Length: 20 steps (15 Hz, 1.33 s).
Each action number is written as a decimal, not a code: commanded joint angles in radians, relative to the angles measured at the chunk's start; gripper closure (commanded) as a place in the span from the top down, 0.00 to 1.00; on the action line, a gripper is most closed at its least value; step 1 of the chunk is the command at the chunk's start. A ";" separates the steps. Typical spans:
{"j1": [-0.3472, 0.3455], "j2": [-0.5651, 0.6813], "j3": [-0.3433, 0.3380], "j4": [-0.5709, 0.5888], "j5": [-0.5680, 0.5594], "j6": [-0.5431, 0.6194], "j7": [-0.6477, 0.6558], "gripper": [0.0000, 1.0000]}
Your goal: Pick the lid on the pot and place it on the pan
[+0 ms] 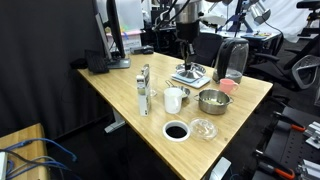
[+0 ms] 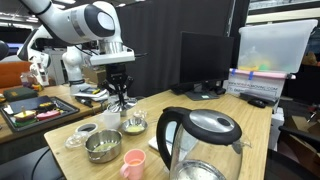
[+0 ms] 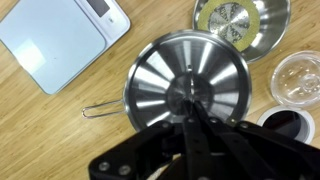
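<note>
In the wrist view my gripper [image 3: 190, 100] is shut on the centre knob of a round shiny steel lid [image 3: 160, 70] and holds it up in the air. The steel pot [image 3: 240, 20] stands open and uncovered at the upper right. It also shows in both exterior views [image 1: 212, 100] [image 2: 104, 146]. A small dark round cable hole [image 1: 175, 131] sits near the table's front edge, and part of it shows in the wrist view [image 3: 288, 122]. In both exterior views the gripper [image 1: 186, 62] [image 2: 121, 100] hangs over the table near the scale. A thin wire loop [image 3: 95, 110] sticks out beside the lid's left edge.
A flat grey scale [image 1: 190, 76] [image 3: 60, 40] lies behind. A white mug [image 1: 173, 99] stands left of the pot. A clear glass dish [image 1: 203, 128] [image 3: 297, 78] is beside the cable hole. A pink cup [image 1: 227, 87] [image 2: 133, 163] and an electric kettle [image 1: 232, 60] [image 2: 200, 140] stand nearby.
</note>
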 commanded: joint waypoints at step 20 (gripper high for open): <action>-0.011 0.300 -0.020 0.291 -0.063 -0.002 0.157 0.01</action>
